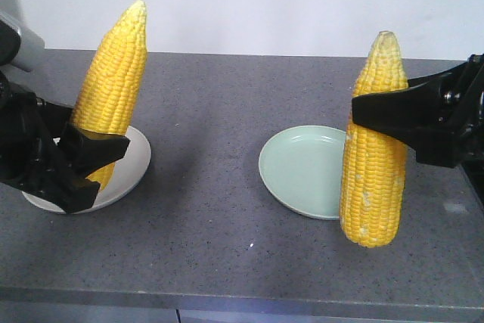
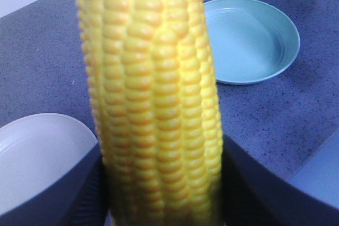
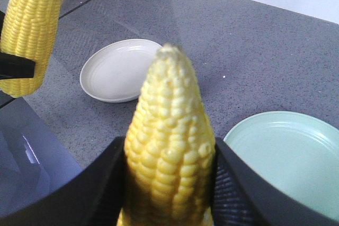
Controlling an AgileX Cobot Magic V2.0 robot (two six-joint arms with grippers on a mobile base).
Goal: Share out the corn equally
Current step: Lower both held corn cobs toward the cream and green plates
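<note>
My left pincer (image 1: 94, 149) clamps a glossy yellow corn cob (image 1: 113, 73) over the round white plate (image 1: 134, 163); my right pincer (image 1: 378, 115) grips a second cob (image 1: 374, 194) beside the pale-green plate (image 1: 302, 168). Both plates are bare; both placements remain

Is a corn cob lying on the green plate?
No, the green plate is bare; the right hand holds its cob upright.

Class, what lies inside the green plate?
Nothing; the left wrist view shows the green plate bare. From the front, the right claw's corn covers part of its rim.
</note>
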